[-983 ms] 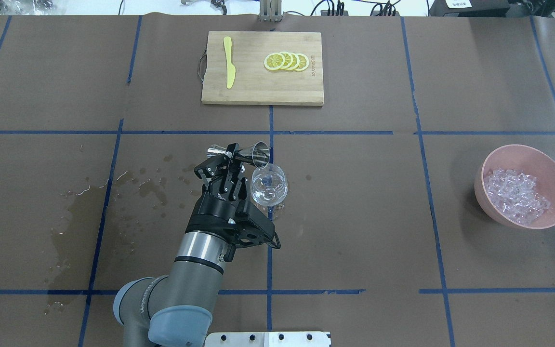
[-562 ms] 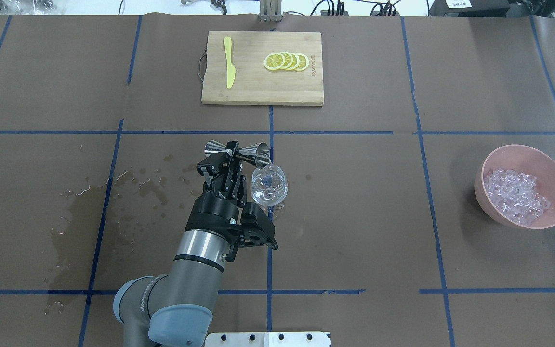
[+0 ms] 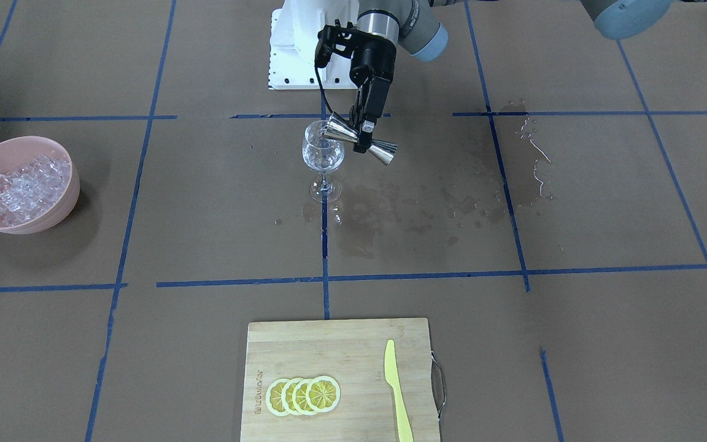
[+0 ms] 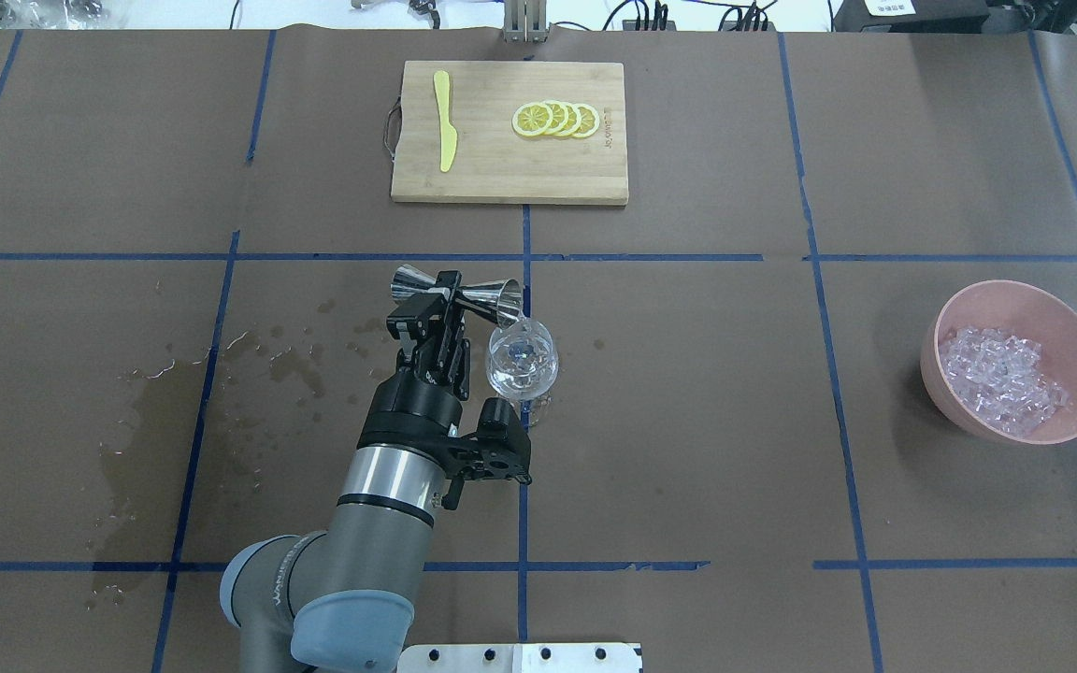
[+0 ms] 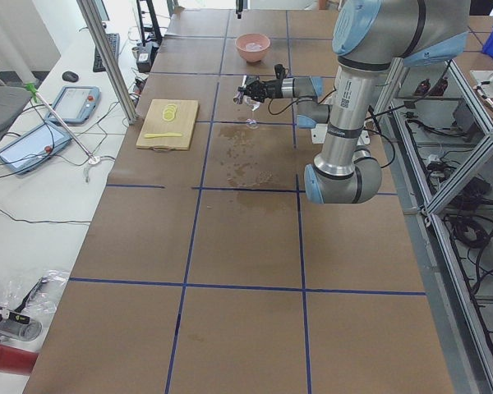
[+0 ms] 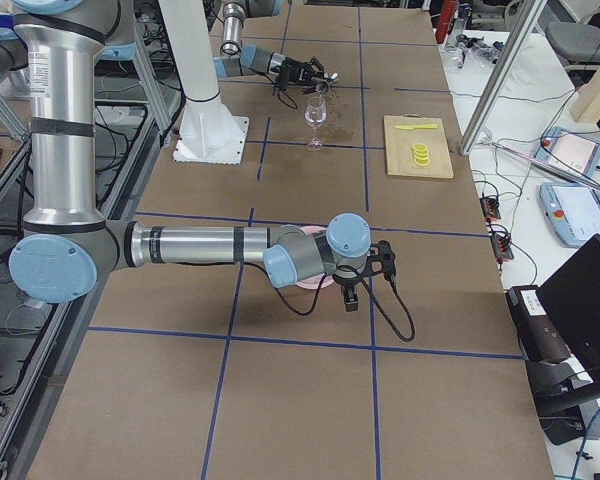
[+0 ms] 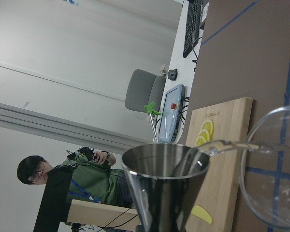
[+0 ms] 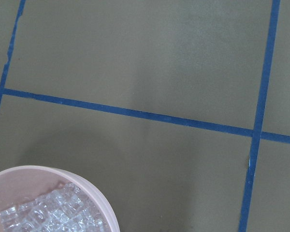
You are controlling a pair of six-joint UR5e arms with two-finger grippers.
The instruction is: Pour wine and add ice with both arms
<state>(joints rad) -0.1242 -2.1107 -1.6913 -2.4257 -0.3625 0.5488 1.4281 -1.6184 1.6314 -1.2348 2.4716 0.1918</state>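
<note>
My left gripper [image 4: 450, 290] is shut on the waist of a steel jigger [image 4: 494, 297] and holds it tipped on its side, mouth at the rim of the wine glass [image 4: 522, 365]. The glass stands upright at the table's middle [image 3: 323, 153]. In the left wrist view a thin clear stream of wine [image 7: 232, 144] runs from the jigger [image 7: 164, 188] into the glass [image 7: 273, 193]. Ice cubes [image 4: 1001, 369] fill a pink bowl [image 4: 1067, 322] at the right. My right gripper [image 6: 350, 298] hangs above that bowl; I cannot tell whether it is open or shut.
A wooden cutting board [image 4: 501, 173] at the far middle carries lemon slices [image 4: 557, 120] and a yellow knife [image 4: 445, 121]. Dark wet stains [image 4: 155, 411] spread over the brown paper left of the glass. The right wrist view shows the bowl's rim [image 8: 38, 170] and ice [image 8: 48, 215] below.
My left wrist has rolled a little further, and the jigger's free end has risen and shifted left. The jigger's mouth stays at the glass rim. The bowl and board have not moved.
</note>
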